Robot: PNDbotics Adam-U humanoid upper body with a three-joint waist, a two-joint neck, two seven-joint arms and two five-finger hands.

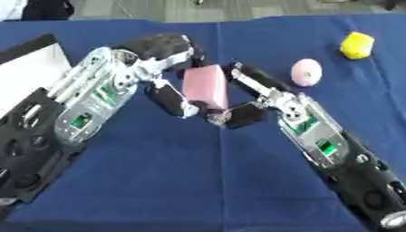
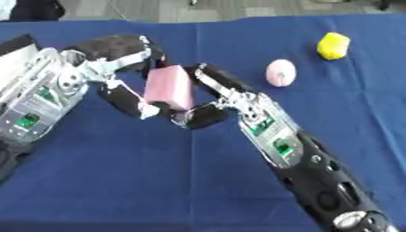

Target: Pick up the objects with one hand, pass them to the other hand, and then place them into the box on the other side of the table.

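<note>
A pink rectangular block [image 1: 205, 86] hangs above the blue table between my two hands. My left hand [image 1: 141, 63] comes in from the left, its fingers [image 1: 162, 44] curled over the block's top left and its thumb [image 1: 170, 100] against the lower left side. From the lower right, my right hand [image 1: 287, 107] has its fingers [image 1: 255, 79] along the block's right side and its thumb [image 1: 243, 115] under the bottom edge. A pink egg-shaped object [image 1: 306, 72] and a yellow object [image 1: 357, 45] lie on the cloth at the right. The white box [image 1: 30, 74] stands at the left edge.
The blue cloth [image 1: 198, 181] covers the whole table. Grey floor shows beyond the table's far edge [image 1: 238, 18]. Both forearms cross the near half of the cloth, with a bare strip between them.
</note>
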